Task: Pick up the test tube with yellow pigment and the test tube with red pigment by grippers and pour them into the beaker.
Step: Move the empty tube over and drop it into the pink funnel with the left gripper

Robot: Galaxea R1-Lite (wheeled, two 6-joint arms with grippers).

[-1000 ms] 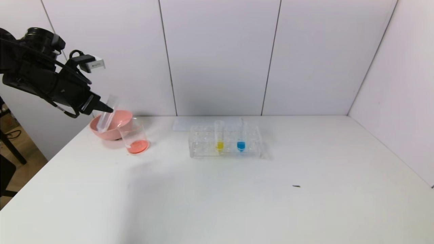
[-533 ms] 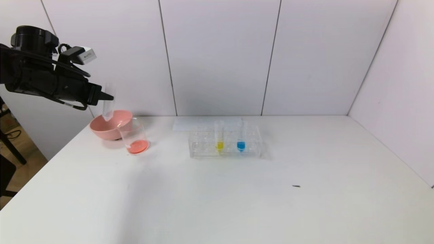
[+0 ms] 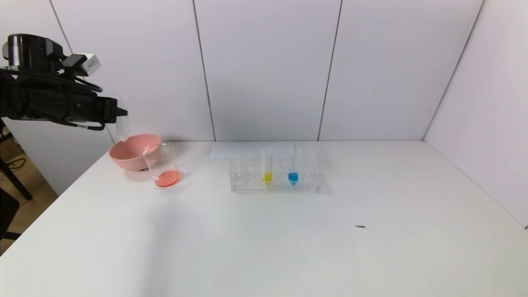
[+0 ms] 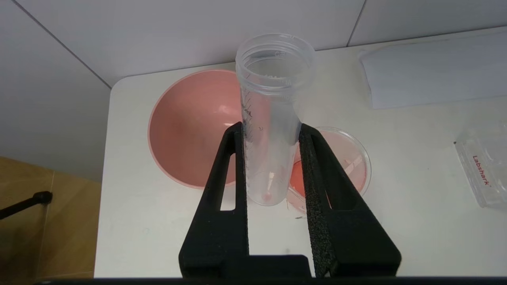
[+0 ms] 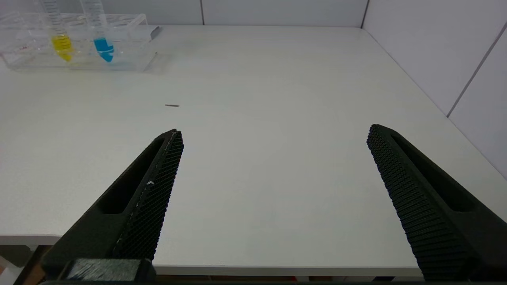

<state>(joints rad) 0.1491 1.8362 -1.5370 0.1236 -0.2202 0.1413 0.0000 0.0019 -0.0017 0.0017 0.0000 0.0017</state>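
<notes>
The left gripper (image 3: 119, 112) is seen high above the table's left rear corner, clamped on the test tube with red pigment (image 4: 270, 118), held upright and emptied but for a red drop at its bottom. Below it stands the pink bowl (image 3: 131, 155), and just beside that the beaker (image 3: 163, 166), holding red-orange liquid. In the rack (image 3: 274, 174) the test tube with yellow pigment (image 3: 267, 165) and a blue-liquid tube (image 3: 293, 165) are kept upright. The right gripper (image 5: 273, 166) is held wide apart near the table's front edge. Since a second ago, the tilted tube has been raised and righted.
</notes>
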